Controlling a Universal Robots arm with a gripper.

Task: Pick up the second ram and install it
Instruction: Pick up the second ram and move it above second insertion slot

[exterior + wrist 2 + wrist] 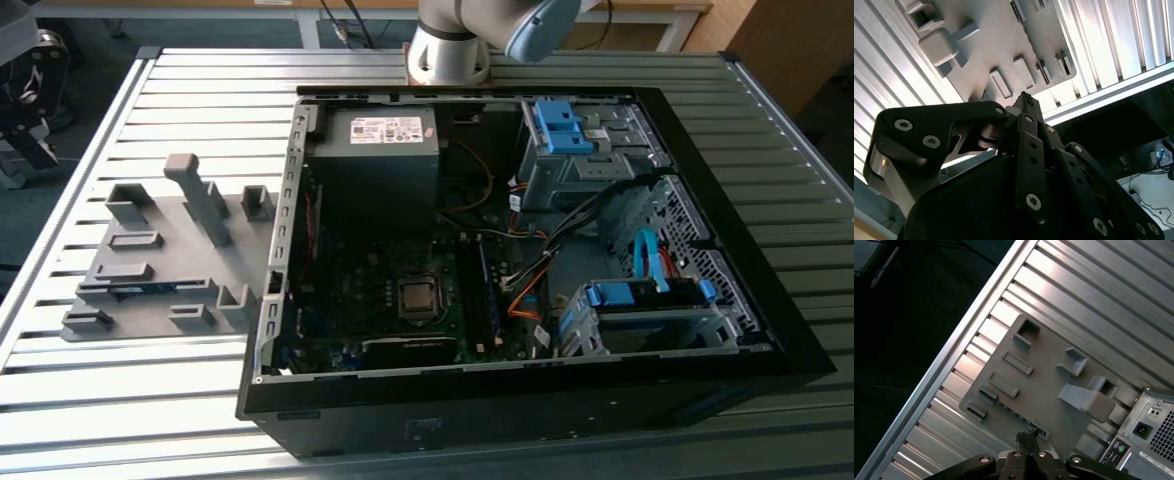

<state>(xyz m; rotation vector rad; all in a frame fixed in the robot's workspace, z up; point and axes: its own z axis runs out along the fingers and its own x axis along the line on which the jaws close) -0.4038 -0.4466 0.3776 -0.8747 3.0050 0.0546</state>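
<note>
**Surface and room.** A ribbed aluminium surface (160,90) carries an open desktop computer case (747,350) and, at the exterior view's left, a grey holder tray (167,265) with raised blocks and slots. The arm's base (447,55) stands at the far edge of the surface. Dark floor lies beyond the edges, with wooden furniture at the far corner on the exterior view's right. Inside the case are a power supply (380,140), a motherboard (387,270) and light-blue drive-bay brackets (558,125).

**Task's thing.** The second ram (154,288) shows as a thin blue strip seated edge-up in a long slot of the holder tray, on the tray's near side and outside the case. Its chips and label cannot be made out.

**Jaws.** The gripper (1026,439) hangs above the holder tray (1044,390), with its jaws pressed together and nothing between them. In the first wrist view the tips line up with the tray edge beside a long slot, probably the one holding the ram, but clear of it and not touching. In the second wrist view the gripper (1026,100) points at the tray (989,40) from well above.
</note>
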